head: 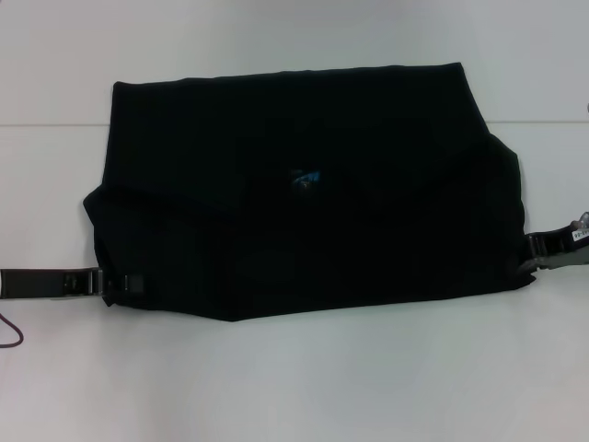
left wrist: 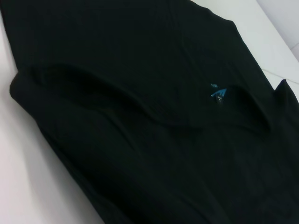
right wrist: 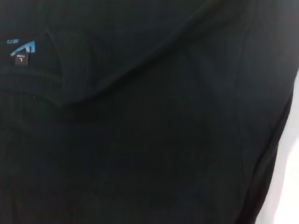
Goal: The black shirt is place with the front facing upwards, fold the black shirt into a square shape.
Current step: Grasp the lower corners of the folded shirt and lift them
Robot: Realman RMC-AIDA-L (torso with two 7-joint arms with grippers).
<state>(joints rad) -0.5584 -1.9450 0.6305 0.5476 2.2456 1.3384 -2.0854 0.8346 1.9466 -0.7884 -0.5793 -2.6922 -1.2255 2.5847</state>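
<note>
The black shirt (head: 304, 193) lies on the white table (head: 294, 378) as a wide, partly folded shape, its near part doubled over toward the middle. A small blue logo (head: 305, 177) shows near its centre and appears again in the wrist views (left wrist: 218, 93) (right wrist: 21, 46). My left gripper (head: 118, 283) sits low at the shirt's near left corner, against the cloth. On the opposite side my right gripper (head: 532, 255) is at the shirt's near right edge. Both wrist views are filled with black cloth (left wrist: 140, 121) (right wrist: 149, 121) and show neither arm's own gripper.
A seam line (head: 55, 124) crosses the table behind the shirt's middle. A thin dark cable (head: 11, 333) loops at the near left edge. Bare table surface runs along the front and back of the shirt.
</note>
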